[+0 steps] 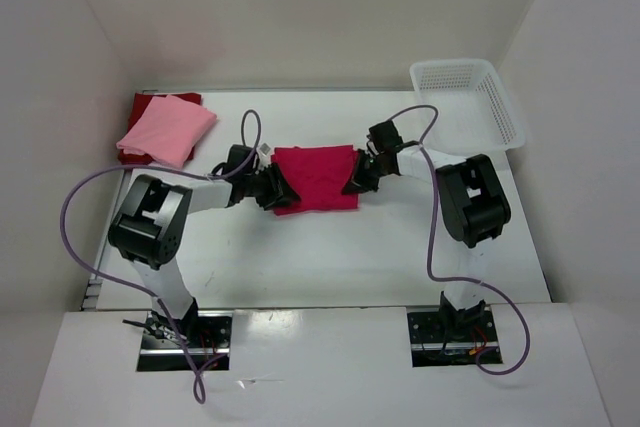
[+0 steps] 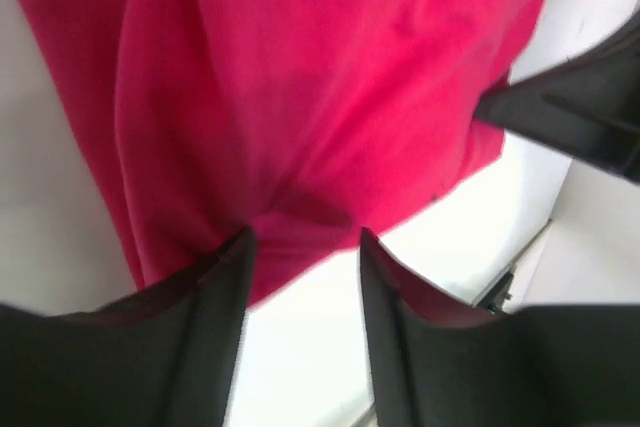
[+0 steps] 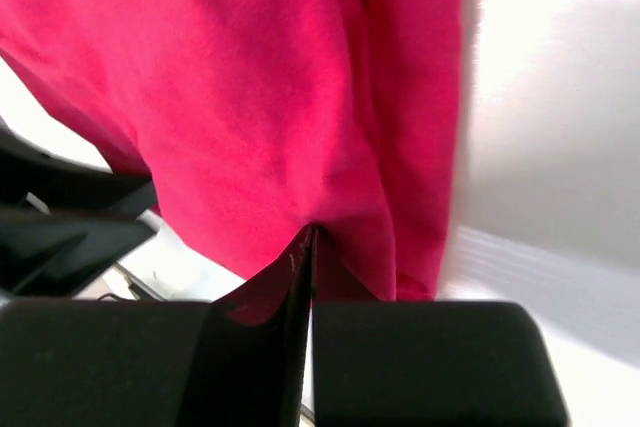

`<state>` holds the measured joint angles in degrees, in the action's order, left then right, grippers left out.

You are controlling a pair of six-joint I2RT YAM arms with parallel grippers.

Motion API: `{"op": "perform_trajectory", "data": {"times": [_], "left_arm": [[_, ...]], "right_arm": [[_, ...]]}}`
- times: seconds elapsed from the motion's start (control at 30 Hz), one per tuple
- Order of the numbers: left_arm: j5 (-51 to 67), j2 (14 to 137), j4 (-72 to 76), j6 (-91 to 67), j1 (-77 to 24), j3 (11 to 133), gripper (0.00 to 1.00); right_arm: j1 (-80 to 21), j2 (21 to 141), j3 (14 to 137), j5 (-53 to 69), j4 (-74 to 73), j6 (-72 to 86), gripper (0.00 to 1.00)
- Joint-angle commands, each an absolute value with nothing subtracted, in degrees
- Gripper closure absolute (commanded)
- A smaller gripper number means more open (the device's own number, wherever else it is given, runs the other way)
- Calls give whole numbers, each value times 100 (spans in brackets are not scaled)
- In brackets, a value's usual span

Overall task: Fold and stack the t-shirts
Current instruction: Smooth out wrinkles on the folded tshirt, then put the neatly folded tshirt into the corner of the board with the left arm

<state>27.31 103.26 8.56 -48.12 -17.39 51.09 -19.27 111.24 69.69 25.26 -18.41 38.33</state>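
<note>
the top camera is looking down from above and behind the arm bases (image 1: 183, 331), taking in the whole surface (image 1: 300, 262). both wrist cameras are peering close from opposite sides, sharing the crimson shirt (image 1: 315, 179) with it.

text: none legible | labels: none | numbers: none | signs: none
</note>
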Motion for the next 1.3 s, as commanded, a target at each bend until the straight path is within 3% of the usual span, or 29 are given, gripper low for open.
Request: {"op": "perform_trajectory", "data": {"times": [0.0,0.07,0.13,0.3,0.57,0.67,0.77,0.8,0.97,1.1,1.27], "left_arm": [[2637,9689,405,-4605,-1688,4939,44],[2409,9214,282,-4553,-1687,5009,29],[2198,8966,167,-4500,-1583,5098,21],[1969,9297,0,-4237,-1205,5370,1],[2083,10704,175,-4043,-1204,6054,1],[2083,11126,325,-4043,-1204,6266,14],[2460,11565,676,-4165,-1257,6521,39],[2678,11793,746,-4218,-1431,6783,53],[2602,12129,352,-4324,-1713,8137,83],[2479,12077,27,-4271,-1661,9314,89],[2593,11893,-114,-4412,-882,10387,89]], "right_arm": [[-1872,10917,6899,2382,-1713,3797,97],[-1872,10715,7030,2382,-1792,3797,83],[-1872,10556,7092,2443,-1846,3745,69],[-1872,9942,7032,2496,-1925,3744,55],[-1679,9080,6548,2504,-1978,3744,50],[-1626,8807,6294,2557,-1978,3849,50],[-1626,8640,5934,2619,-1793,3981,50],[-1626,8640,5933,2619,-1732,4042,50],[-1626,8500,5862,2566,-1889,4043,50],[-1451,8227,5652,2487,-1942,4043,49],[-1345,8025,5370,2593,-2057,3938,49]]}}
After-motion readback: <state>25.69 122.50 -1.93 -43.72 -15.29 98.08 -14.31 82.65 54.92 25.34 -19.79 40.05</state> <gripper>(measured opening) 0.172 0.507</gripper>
